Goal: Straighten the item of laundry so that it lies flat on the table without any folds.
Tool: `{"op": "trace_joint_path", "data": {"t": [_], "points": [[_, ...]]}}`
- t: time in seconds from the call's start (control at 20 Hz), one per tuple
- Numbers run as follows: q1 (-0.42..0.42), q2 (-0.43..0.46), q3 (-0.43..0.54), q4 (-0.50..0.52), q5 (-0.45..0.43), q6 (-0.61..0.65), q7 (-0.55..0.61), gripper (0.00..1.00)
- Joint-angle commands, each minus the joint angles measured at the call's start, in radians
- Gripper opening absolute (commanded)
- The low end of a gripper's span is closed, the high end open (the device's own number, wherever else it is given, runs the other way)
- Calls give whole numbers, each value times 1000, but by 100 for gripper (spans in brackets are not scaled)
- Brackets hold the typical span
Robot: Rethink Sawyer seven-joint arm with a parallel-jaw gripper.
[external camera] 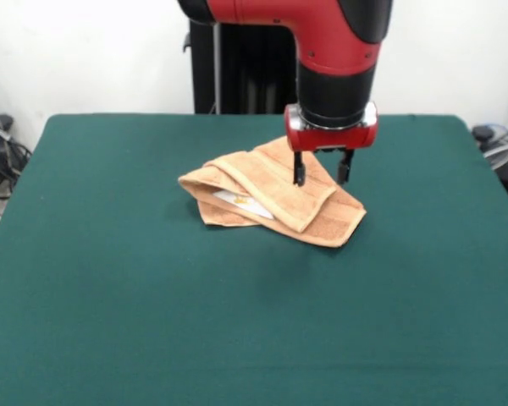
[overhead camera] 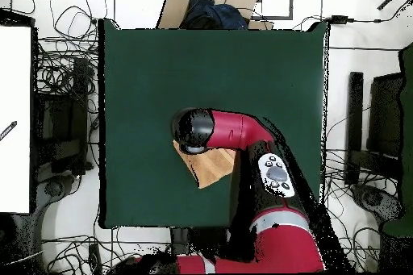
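Dark green felt-like table [external camera: 110, 296] seen bare up front, peach-orange terry towel [external camera: 271, 203] lying folded and bunched near table centre, small white tag [external camera: 237, 200] exposed, writing unreadable, gripper [external camera: 321, 172] poised over towel, fingers parted, nothing gripped, white wall behind.

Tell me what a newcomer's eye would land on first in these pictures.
First the red and black arm, coming down from the top of the front view to the table's far middle, its gripper open just over the cloth. Next the peach-orange towel beneath it, bunched in overlapping folds with a white tag showing, bright against the dark green table.
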Motion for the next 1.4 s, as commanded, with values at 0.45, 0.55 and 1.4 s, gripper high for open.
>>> {"op": "trace_joint_path", "data": {"t": [0.45, 0.55, 1.4], "points": [[-22, 53, 99, -15, -82, -64, -26, 100], [-20, 53, 95, -13, -85, -75, -14, 100], [8, 86, 51, 16, -104, -165, 57, 100]]}}
